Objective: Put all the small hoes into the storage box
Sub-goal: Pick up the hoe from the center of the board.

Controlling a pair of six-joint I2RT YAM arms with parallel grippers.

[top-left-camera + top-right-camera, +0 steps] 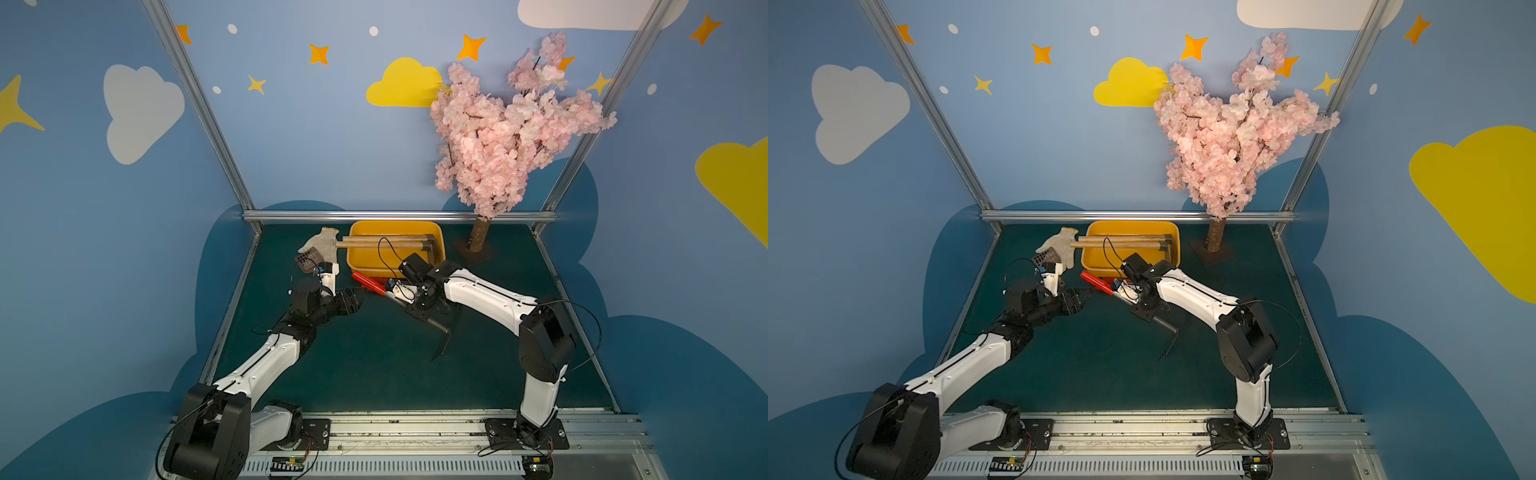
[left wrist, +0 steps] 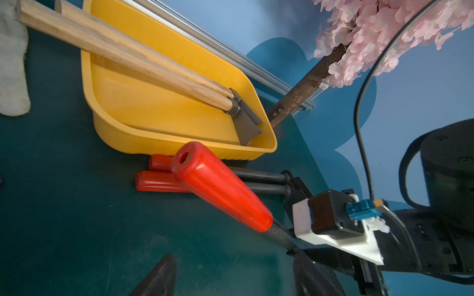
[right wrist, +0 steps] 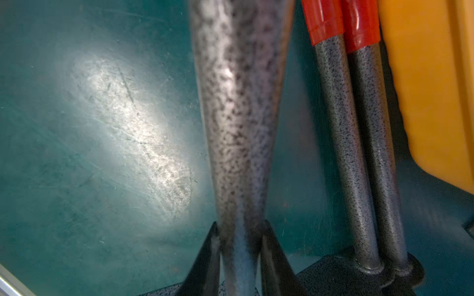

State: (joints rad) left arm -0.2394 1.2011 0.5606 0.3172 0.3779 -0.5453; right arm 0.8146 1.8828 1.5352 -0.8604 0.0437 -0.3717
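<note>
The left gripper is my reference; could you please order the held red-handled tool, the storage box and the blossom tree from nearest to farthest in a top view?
1. The held red-handled tool: its handle tip is just ahead of the left gripper.
2. The storage box: behind that, mid-back.
3. The blossom tree: far back, on the right.

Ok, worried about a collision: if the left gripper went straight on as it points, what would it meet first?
Probably the red handle of the small hoe that the right gripper holds, straight ahead of the left gripper's open fingers; depth is unclear.
</note>
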